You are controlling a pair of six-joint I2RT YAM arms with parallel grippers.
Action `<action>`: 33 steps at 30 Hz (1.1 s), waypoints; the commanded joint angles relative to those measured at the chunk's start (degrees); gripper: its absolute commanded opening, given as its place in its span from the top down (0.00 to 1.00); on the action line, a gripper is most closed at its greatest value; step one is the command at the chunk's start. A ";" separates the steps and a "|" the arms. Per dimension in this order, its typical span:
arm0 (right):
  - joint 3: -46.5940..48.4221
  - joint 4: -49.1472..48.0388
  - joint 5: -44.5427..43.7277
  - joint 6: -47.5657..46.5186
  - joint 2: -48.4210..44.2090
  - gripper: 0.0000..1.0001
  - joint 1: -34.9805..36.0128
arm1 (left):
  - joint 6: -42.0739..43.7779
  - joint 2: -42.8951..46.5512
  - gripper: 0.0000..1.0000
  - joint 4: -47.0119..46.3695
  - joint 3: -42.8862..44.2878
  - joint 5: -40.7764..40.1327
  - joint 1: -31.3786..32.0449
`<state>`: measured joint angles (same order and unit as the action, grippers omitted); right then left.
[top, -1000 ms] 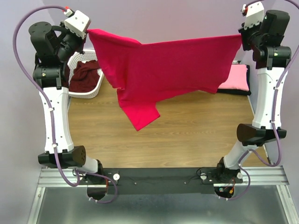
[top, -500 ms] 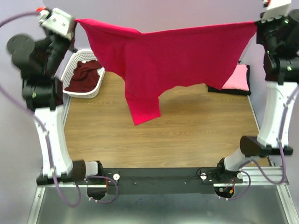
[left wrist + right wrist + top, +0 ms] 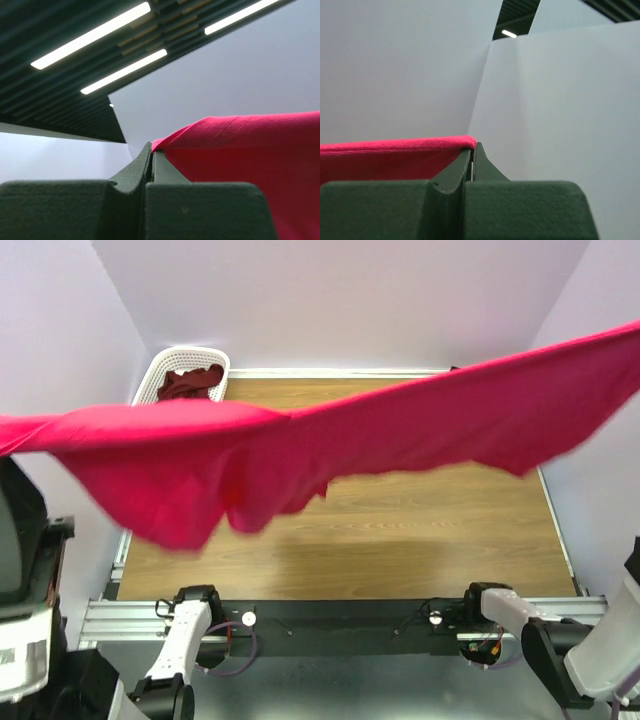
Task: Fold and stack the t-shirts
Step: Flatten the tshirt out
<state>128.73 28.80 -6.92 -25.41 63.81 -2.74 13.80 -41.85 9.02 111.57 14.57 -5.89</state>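
Note:
The crimson-red t-shirt (image 3: 330, 445) is stretched wide in the air across the whole top view, high above the table. Both grippers are out of that view, past its left and right edges. My left gripper (image 3: 151, 150) is shut on one corner of the red t-shirt (image 3: 250, 155), which hangs to its right. My right gripper (image 3: 473, 149) is shut on the other corner of the red t-shirt (image 3: 390, 155), which runs to its left. A dark maroon t-shirt (image 3: 188, 383) lies in the basket. The pink and black t-shirts are hidden behind the red one.
A white lattice basket (image 3: 160, 370) stands at the table's back left corner. The wooden table top (image 3: 420, 520) shows under the shirt. The arm bases (image 3: 200, 615) sit on the rail at the near edge. Both wrist views look up at walls and ceiling lights.
Both arms have swung up and outward, out of the top view, lifting the red t-shirt high and toward the camera. It now spans the whole view and hides the back right corner.

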 commanded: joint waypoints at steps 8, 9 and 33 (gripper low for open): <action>-15.92 -1.64 2.25 -6.05 -4.03 1.00 -0.51 | 13.94 2.64 1.00 12.86 -8.34 -0.63 -0.26; -19.79 -1.55 3.48 -7.10 -5.35 1.00 -0.51 | 15.80 3.60 1.00 14.17 -11.00 1.49 -0.26; -67.12 -11.48 23.62 -15.28 15.18 0.99 -0.42 | 17.93 -21.77 1.00 -0.92 -61.30 5.66 3.77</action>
<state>56.99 21.91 14.31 -39.35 73.73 -2.85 32.64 -58.19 16.69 46.24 25.23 -4.40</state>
